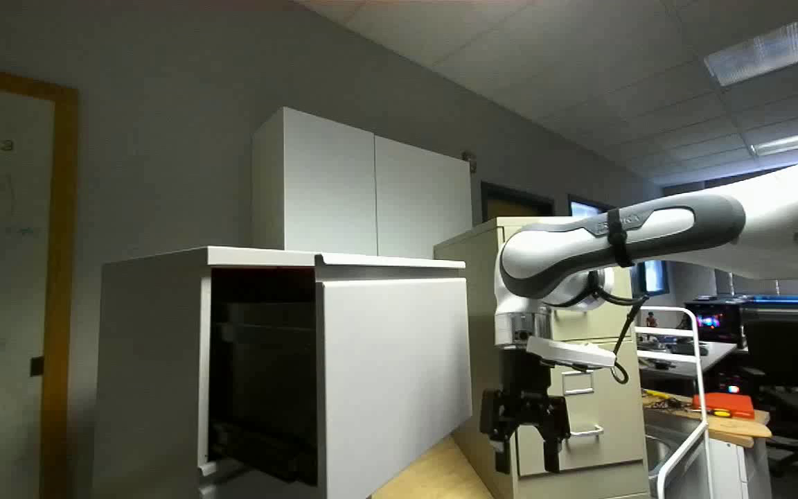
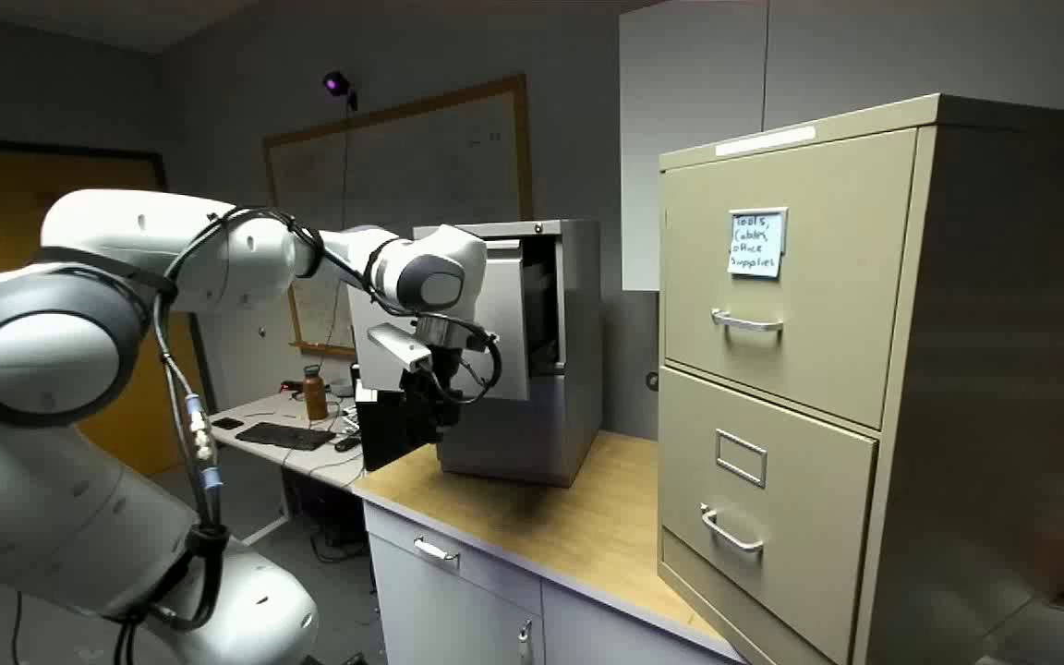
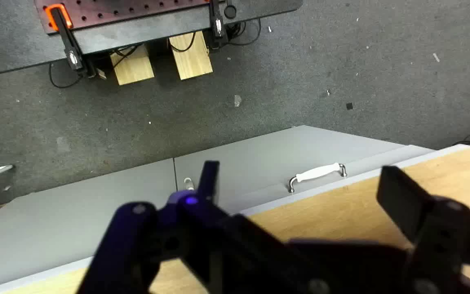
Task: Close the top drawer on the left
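The top drawer [image 1: 395,374] stands pulled out of its white cabinet [image 1: 149,367], with the dark hollow interior showing behind its plain white front. In an exterior view the arm covers part of the drawer front [image 2: 506,319]. My gripper [image 1: 527,459] points down in front of the drawer front, apart from it, at about the height of its lower part. Its two fingers are spread with nothing between them. It also shows in an exterior view [image 2: 426,416], dark and partly behind cables. In the wrist view the gripper [image 3: 300,173] is open above the counter; the drawer is out of view there.
A beige filing cabinet [image 2: 772,323] with handled drawers stands on the counter [image 2: 624,480] beside the white cabinet. A white two-door cupboard [image 1: 330,187] hangs on the wall. A white handle [image 3: 316,173] sticks out below the counter edge. A desk [image 2: 255,411] stands behind.
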